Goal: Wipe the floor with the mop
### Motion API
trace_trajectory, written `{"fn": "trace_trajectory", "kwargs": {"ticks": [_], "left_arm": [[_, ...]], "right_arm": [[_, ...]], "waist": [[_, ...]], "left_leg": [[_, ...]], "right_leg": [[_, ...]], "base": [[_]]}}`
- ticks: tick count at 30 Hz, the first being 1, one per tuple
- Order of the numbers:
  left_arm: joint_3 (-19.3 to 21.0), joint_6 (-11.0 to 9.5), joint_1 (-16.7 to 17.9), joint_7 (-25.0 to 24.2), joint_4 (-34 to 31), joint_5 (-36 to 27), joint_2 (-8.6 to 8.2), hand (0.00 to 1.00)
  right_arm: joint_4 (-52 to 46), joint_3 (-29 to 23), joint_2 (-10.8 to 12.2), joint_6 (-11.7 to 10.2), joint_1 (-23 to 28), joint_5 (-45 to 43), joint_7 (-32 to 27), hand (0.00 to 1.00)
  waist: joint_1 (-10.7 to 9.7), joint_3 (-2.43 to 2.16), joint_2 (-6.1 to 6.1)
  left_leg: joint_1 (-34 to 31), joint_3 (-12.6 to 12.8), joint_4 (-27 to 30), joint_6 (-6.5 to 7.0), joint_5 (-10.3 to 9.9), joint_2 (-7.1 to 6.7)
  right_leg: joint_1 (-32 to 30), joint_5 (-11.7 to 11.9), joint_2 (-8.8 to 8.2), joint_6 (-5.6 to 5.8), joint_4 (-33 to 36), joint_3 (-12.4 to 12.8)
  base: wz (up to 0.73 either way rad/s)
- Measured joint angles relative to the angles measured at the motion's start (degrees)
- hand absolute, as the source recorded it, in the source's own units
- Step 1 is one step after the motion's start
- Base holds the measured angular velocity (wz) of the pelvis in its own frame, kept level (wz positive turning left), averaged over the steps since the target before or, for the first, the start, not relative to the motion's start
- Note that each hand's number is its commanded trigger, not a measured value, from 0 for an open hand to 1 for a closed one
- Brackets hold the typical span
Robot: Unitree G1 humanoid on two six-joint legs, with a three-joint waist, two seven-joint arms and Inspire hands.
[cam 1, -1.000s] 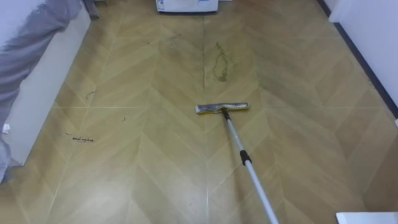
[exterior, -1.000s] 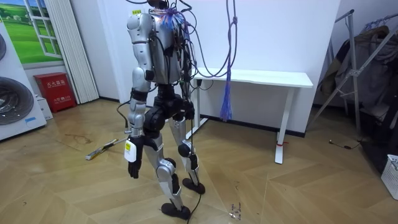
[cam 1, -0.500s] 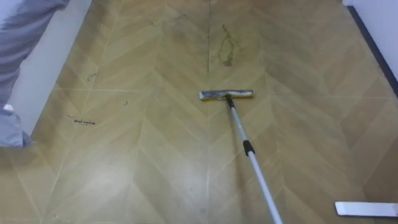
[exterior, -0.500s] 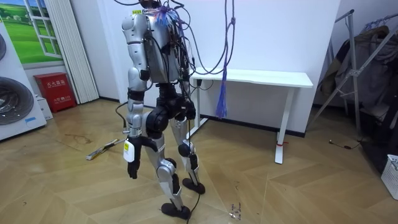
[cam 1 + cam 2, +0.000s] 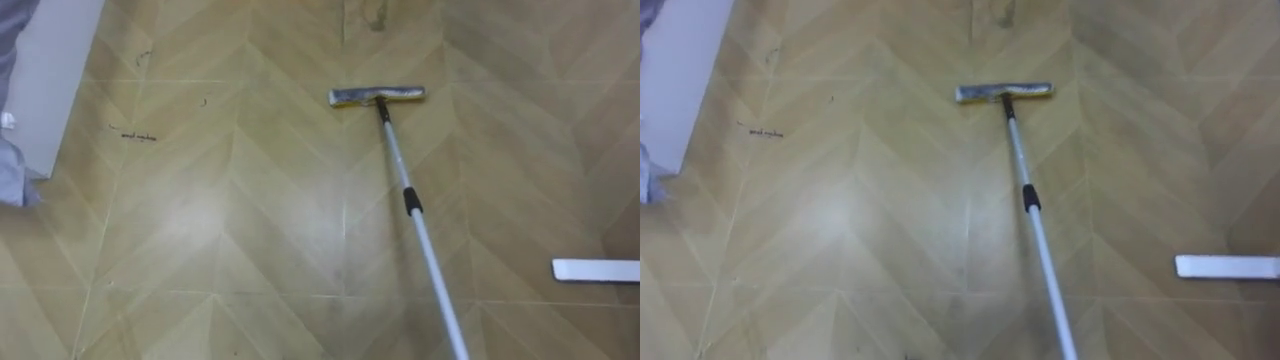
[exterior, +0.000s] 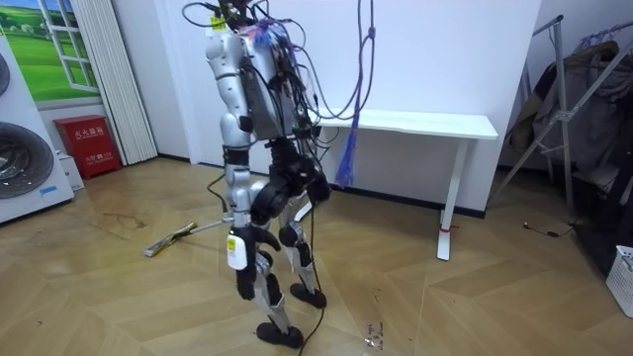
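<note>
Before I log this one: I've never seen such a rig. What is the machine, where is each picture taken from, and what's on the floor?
It is a two-legged humanoid robot with human-like hands, set to mop. The room view, from a camera in the room, shows it upright near a white table, its left hand hanging beside its leg. The eye views come from its head, looking down at the floor. There a mop head rests flat; its pole runs out at the lower edge, so I cannot tell what holds it.
</note>
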Motion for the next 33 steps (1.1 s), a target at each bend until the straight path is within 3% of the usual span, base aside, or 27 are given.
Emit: {"fn": "trace_trajectory", "kwargs": {"ticks": [2,4,6,8,9,11,12,13,15,17,18,19,20,21,22,23,26,27,28,29,30,31,33], "left_arm": [[-0.71,-0.01,-0.52,0.14,0.50,-0.80,0.09,0.00],[-2.67,-0.07,-0.73,0.46,0.48,-4.33,0.16,0.00],[-4.05,0.20,-0.65,0.52,0.29,-5.70,0.23,0.00],[-5.15,0.19,-0.81,0.49,0.05,-6.76,0.61,0.00],[-5.17,-0.04,-0.77,0.19,-0.47,-6.78,0.63,0.00],[-5.09,-0.48,-0.75,-0.28,-0.74,-6.84,0.67,0.00],[-5.04,-0.69,-0.80,-0.91,-0.76,-6.73,0.90,0.00],[-4.99,-0.72,-0.86,-1.19,-0.77,-6.63,1.31,0.00],[-4.66,-0.65,-0.88,-1.31,-0.92,-6.60,1.91,0.00],[-4.56,-0.60,-0.85,-2.27,-1.87,-6.57,2.13,0.00],[-4.52,-0.62,-0.49,-2.43,-2.20,-6.57,2.11,0.00],[-4.39,-0.55,-0.95,-2.45,-2.43,-6.50,2.10,0.00],[-3.87,-0.84,-1.06,-2.15,-2.69,-6.59,2.03,0.00],[-3.82,-0.99,-1.06,-1.93,-2.77,-6.59,1.98,0.00],[-3.40,-1.04,-0.87,-1.15,-3.16,-6.56,1.80,0.00],[-3.09,-0.99,-0.84,-0.55,-3.65,-6.57,1.69,0.00],[-2.81,-1.36,-0.98,2.01,-5.30,-6.59,1.18,0.00],[-2.82,-1.29,-0.85,2.27,-5.20,-6.64,0.96,0.00],[-2.71,-1.15,-0.47,2.44,-5.21,-6.59,0.86,0.00],[-2.18,-1.04,-0.15,2.53,-5.20,-6.59,0.51,0.00],[-1.99,-0.96,0.17,2.54,-5.20,-6.63,0.39,0.00],[-2.11,-0.93,0.87,2.53,-5.20,-6.68,-0.05,0.00],[-2.21,-0.86,1.24,2.41,-5.16,-7.19,-0.33,0.00]], "right_arm": [[1.85,0.07,-0.06,0.06,-1.92,0.45,-0.07,1.00],[3.83,0.39,-0.72,0.30,-5.75,2.38,-0.66,1.00],[3.99,0.45,-1.47,0.76,-7.89,2.70,-0.67,1.00],[4.29,0.81,-2.18,1.08,-10.26,4.09,-0.41,1.00],[4.29,1.04,-2.91,1.11,-12.10,5.34,-0.02,1.00],[4.17,2.13,-3.72,1.00,-15.09,7.71,0.30,1.00],[3.74,2.66,-4.09,1.04,-16.25,9.07,0.49,1.00],[3.54,2.69,-4.27,1.01,-16.89,10.71,1.08,1.00],[3.68,2.52,-3.98,1.10,-16.49,12.30,2.02,1.00],[3.45,2.56,-4.48,1.00,-14.54,13.30,2.46,1.00],[3.63,2.65,-5.07,0.96,-12.99,13.53,2.54,1.00],[4.10,2.66,-6.05,0.86,-11.13,13.40,2.58,1.00],[4.97,2.77,-7.09,0.79,-9.11,12.68,2.34,1.00],[5.38,3.01,-7.61,0.80,-8.06,12.28,2.16,1.00],[5.67,3.78,-8.13,0.85,-5.69,12.22,1.41,1.00],[5.64,3.98,-8.16,0.84,-4.43,12.28,0.87,1.00],[5.61,4.22,-7.18,0.88,-0.59,12.71,-1.47,1.00],[5.60,4.22,-6.33,0.87,0.76,12.55,-2.32,1.00],[5.57,4.13,-5.20,0.88,2.07,12.28,-3.01,1.00],[5.51,3.88,-4.22,1.01,3.30,11.83,-3.22,1.00],[5.50,3.44,-3.71,1.19,3.74,11.25,-3.23,1.00],[5.49,2.72,-3.28,1.52,3.86,10.30,-3.25,1.00],[4.93,2.47,-3.16,2.58,3.17,8.93,-3.47,1.00]], "waist": [[0.12,0.08,-0.30],[1.64,0.06,-0.59],[3.05,0.03,-0.76],[4.18,0.27,-1.59],[4.83,0.31,-1.84],[6.02,0.27,-1.95],[6.52,0.25,-2.16],[6.95,0.19,-1.98],[7.03,-0.05,-2.45],[6.98,-0.17,-2.72],[7.03,-0.31,-2.70],[6.72,-0.36,-2.51],[6.10,-0.55,-1.87],[6.03,-0.75,-1.49],[5.94,-0.96,-0.61],[5.59,-1.08,-0.15],[4.01,-0.85,1.78],[3.30,-0.83,2.10],[2.93,-0.88,1.98],[2.85,-0.85,2.29],[2.87,-0.93,2.34],[2.96,-1.11,2.81],[3.03,-1.07,3.21]], "left_leg": [[-3.22,-0.72,5.26,-0.67,-1.32,0.02],[-8.22,-1.95,12.93,-0.91,-1.43,0.62],[-12.09,-2.86,19.97,-1.26,-0.51,1.19],[-15.50,-3.19,25.78,-1.45,2.39,1.33],[-17.36,-2.68,25.92,-1.36,2.82,1.30],[-18.93,-0.79,20.14,-1.40,2.66,1.20],[-18.82,0.33,13.22,-1.47,2.92,0.71],[-18.73,1.07,8.70,-0.30,4.34,0.29],[-17.57,1.55,6.66,1.34,6.05,-0.52],[-15.77,2.71,4.83,2.37,5.49,-1.26],[-14.32,3.13,3.98,4.07,4.29,-2.16],[-13.32,3.44,3.84,4.74,3.28,-3.31],[-12.61,3.86,4.32,5.60,1.81,-4.03],[-12.05,3.81,4.37,5.87,1.02,-4.31],[-10.82,3.11,4.06,6.11,-0.53,-4.60],[-10.26,2.61,3.74,6.21,-1.00,-4.68],[-8.06,1.31,0.38,5.99,-1.90,-4.62],[-6.43,1.11,-1.02,5.69,-2.07,-4.61],[-4.43,1.12,-2.27,5.07,-2.94,-4.55],[-2.37,0.97,-2.46,4.16,-4.83,-3.88],[-1.30,0.79,-2.39,3.60,-5.54,-3.60],[0.45,0.29,-2.00,2.26,-6.63,-2.65],[2.40,-0.54,-0.70,1.69,-6.94,-1.61]], "right_leg": [[-3.42,-3.01,-0.54,-0.96,5.78,-0.02],[-6.57,-5.60,-0.52,-1.74,11.43,-0.33],[-8.11,-7.49,0.20,-2.39,15.34,-0.19],[-8.74,-9.24,0.61,-3.13,18.36,0.15],[-8.89,-9.67,0.92,-3.31,19.03,0.19],[-8.81,-9.72,0.95,-3.30,18.85,0.34],[-8.43,-9.89,0.98,-2.95,18.38,0.34],[-7.73,-10.26,1.11,-2.67,18.10,0.38],[-6.11,-10.90,0.68,-1.90,16.32,0.73],[-3.67,-10.35,-0.13,-0.85,13.29,0.84],[-2.22,-10.16,-0.64,-0.33,11.59,1.23],[-1.72,-9.77,-1.24,0.34,12.39,2.99],[-2.93,-7.61,-1.35,1.87,16.15,4.67],[-4.00,-5.90,-1.41,2.30,18.38,5.31],[-6.37,-0.91,-1.07,2.49,23.14,6.44],[-7.38,0.18,-0.92,2.47,24.76,6.71],[-15.95,-1.05,-0.49,2.95,19.52,8.03],[-18.48,-0.09,-0.24,2.82,12.39,8.89],[-20.09,3.54,-0.25,2.21,4.25,9.52],[-20.48,9.21,-0.23,2.21,0.25,9.25],[-19.74,10.71,-0.13,2.00,-0.38,8.87],[-17.88,11.28,0.55,0.38,-0.61,7.13],[-15.11,9.95,2.04,-1.21,-0.10,6.32]], "base": [[0.19],[-0.02],[-0.05],[0.04],[-0.06],[-0.09],[0.00],[0.04],[0.10],[0.16],[0.20],[0.32],[0.32],[0.16],[0.00],[0.00],[0.08],[0.00],[0.00],[-0.05],[-0.18],[-0.23],[-0.18]]}}
